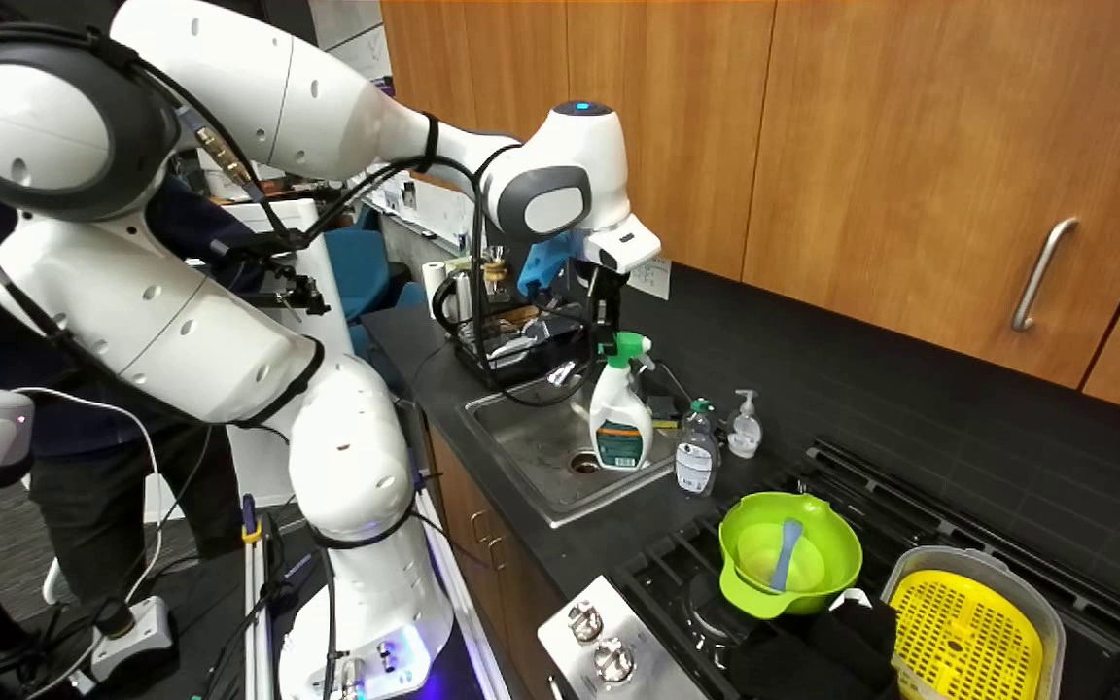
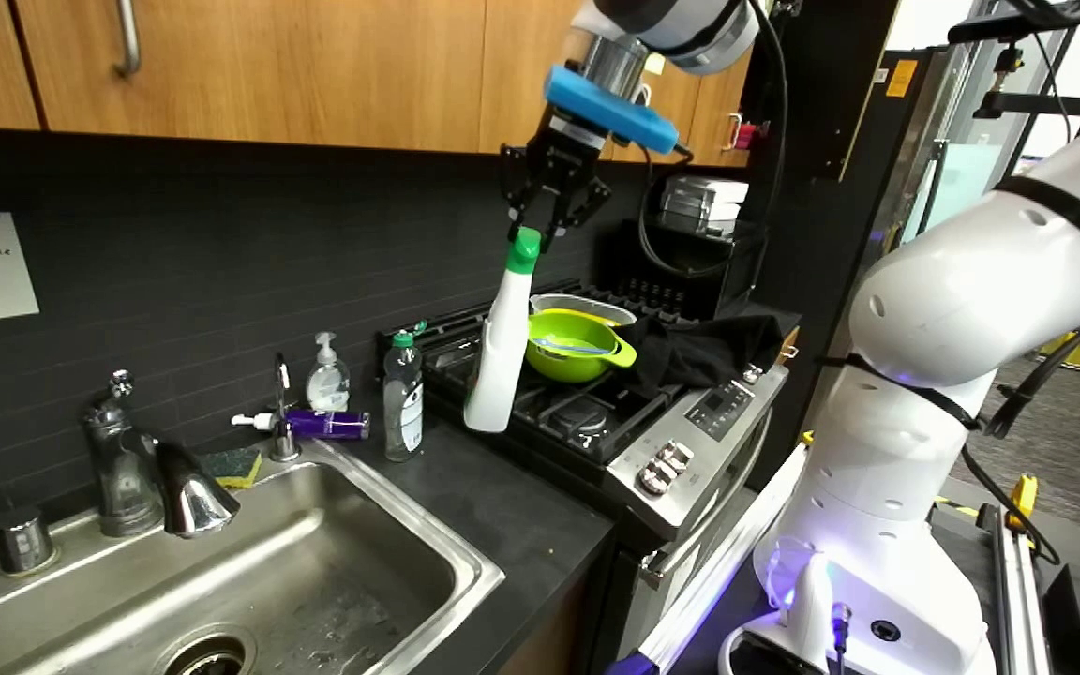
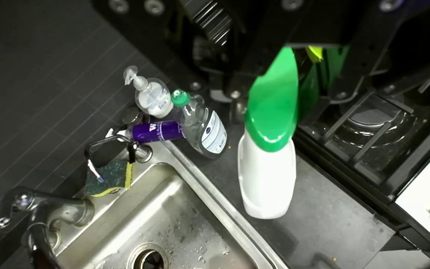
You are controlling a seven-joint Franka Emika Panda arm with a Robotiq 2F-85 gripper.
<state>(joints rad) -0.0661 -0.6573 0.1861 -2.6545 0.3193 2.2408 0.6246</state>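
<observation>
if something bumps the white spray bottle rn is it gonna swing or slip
The spray bottle would likely swing or twist, since the end effector grips only its green head, with the body hanging free. It could slip a little, as that head looks smooth and glossy. The body seems stiff, with no dents showing.

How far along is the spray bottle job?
Done: the spray bottle is gripped by its green head and off the counter. In hand: the gripper holds it in the air, slightly tilted. Left: probably setting it down; it rests on nothing yet.
</observation>
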